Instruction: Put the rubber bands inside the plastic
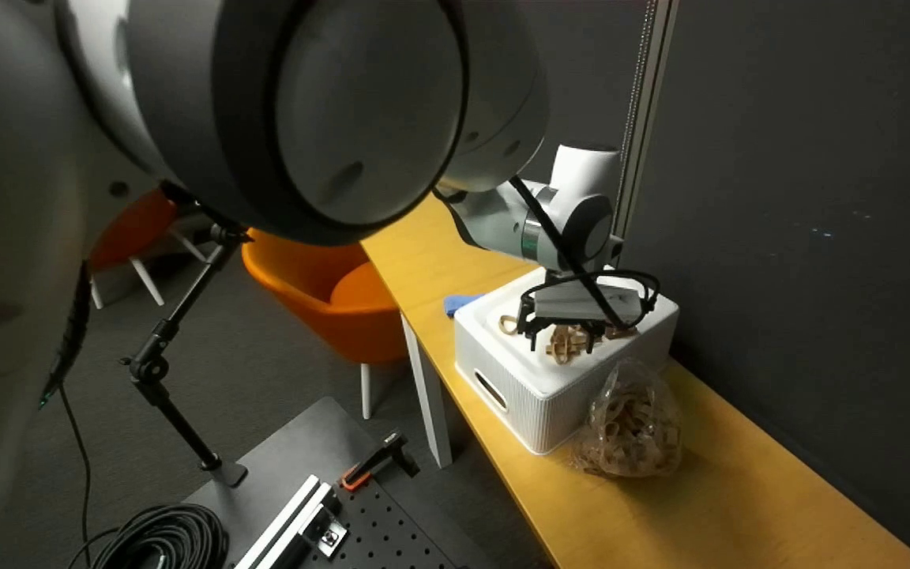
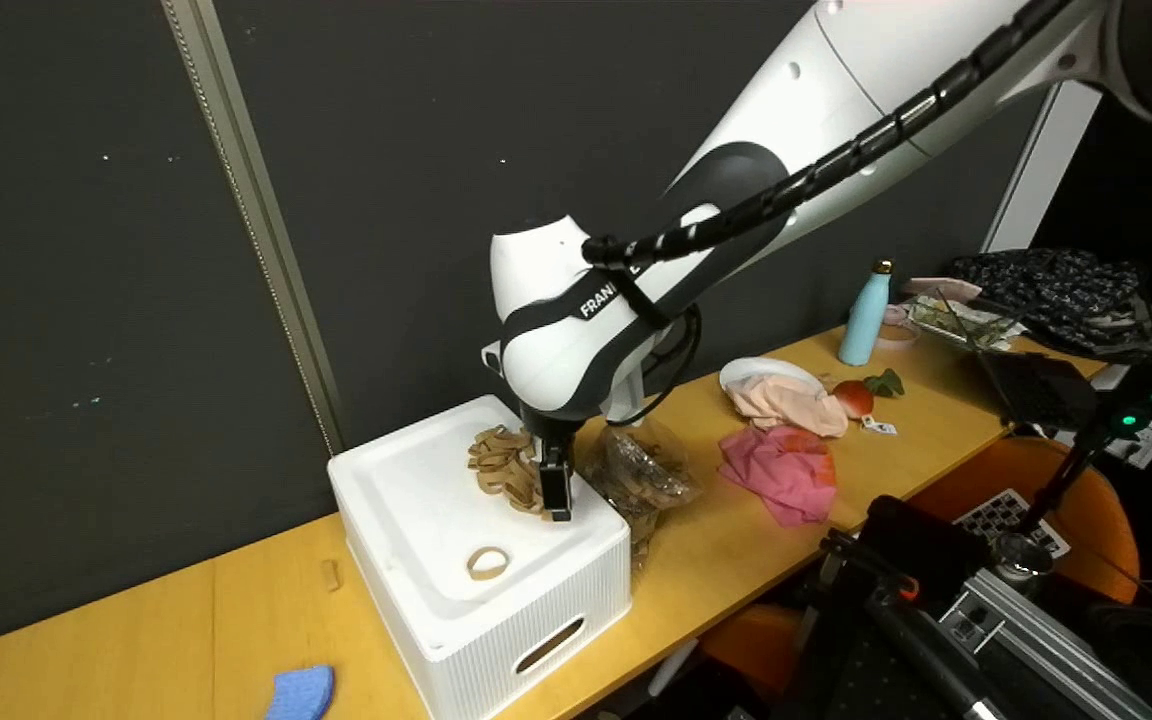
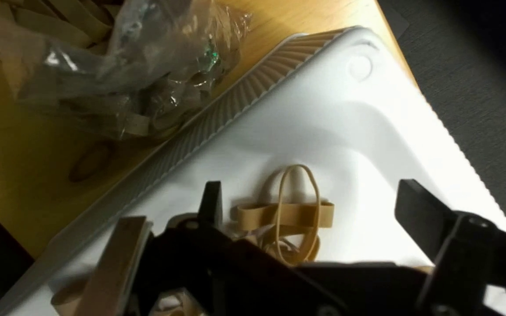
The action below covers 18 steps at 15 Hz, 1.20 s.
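Currently seeing the gripper right of center in an exterior view, pointing down over the white box. In wrist view, fingers spread wide apart, one just left of center, one toward the right edge. Logging as parted, with rubber bands in the gap between: a narrow loop set lengthwise across a broader band lying crosswise, more loops below, partly hidden by the gripper. Cannot tell contact between fingers and bands.

In both exterior views, same tangle on top of the box, partly behind the gripper. One loose band, apart from the clump, also on the box top, below center in an exterior view.

Plastic: clear, crinkled bag on the table, just beside the box, lower right of an exterior view and upper left of the wrist view. Tan bands visible inside through the film. Cannot tell whether touching the box.

Further items in an exterior view: white arm from upper right to center, blue piece at bottom edge left of center, light-blue bottle at upper right, pink cloth right of center. Orange chair left of center in an exterior view.
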Each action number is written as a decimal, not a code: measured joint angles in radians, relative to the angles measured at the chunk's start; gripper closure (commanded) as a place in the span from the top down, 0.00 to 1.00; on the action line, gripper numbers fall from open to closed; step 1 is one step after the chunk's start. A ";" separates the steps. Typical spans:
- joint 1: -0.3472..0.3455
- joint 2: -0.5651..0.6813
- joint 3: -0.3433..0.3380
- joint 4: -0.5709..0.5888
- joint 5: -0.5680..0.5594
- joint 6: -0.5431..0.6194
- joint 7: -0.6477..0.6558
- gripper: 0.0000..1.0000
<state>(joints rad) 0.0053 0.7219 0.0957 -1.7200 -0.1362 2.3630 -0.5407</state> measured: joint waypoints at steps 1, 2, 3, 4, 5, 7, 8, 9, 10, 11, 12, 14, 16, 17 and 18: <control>0.002 0.012 0.000 0.003 -0.010 0.014 0.001 1.00; 0.004 0.024 -0.001 0.011 -0.028 0.025 0.007 1.00; 0.006 0.035 -0.003 0.021 -0.043 0.034 0.013 1.00; 0.007 0.046 -0.006 0.034 -0.058 0.039 0.017 1.00; 0.007 0.056 -0.008 0.048 -0.070 0.045 0.019 1.00; 0.007 0.080 -0.009 0.079 -0.085 0.055 0.019 1.00; 0.007 0.092 -0.009 0.096 -0.091 0.056 0.019 1.00; 0.009 0.104 -0.009 0.113 -0.097 0.058 0.019 1.00; 0.012 0.114 -0.009 0.127 -0.099 0.058 0.019 1.00; 0.015 0.125 -0.009 0.141 -0.100 0.058 0.019 0.95; 0.017 0.134 -0.009 0.152 -0.101 0.058 0.019 0.72; 0.023 0.145 -0.009 0.169 -0.109 0.058 0.018 0.69; 0.030 0.148 -0.008 0.176 -0.112 0.058 0.018 0.54; 0.034 0.148 -0.008 0.179 -0.113 0.058 0.018 0.45; 0.038 0.148 -0.008 0.181 -0.113 0.058 0.018 0.38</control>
<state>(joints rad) 0.0435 0.8701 0.0880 -1.5388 -0.2496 2.4210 -0.5226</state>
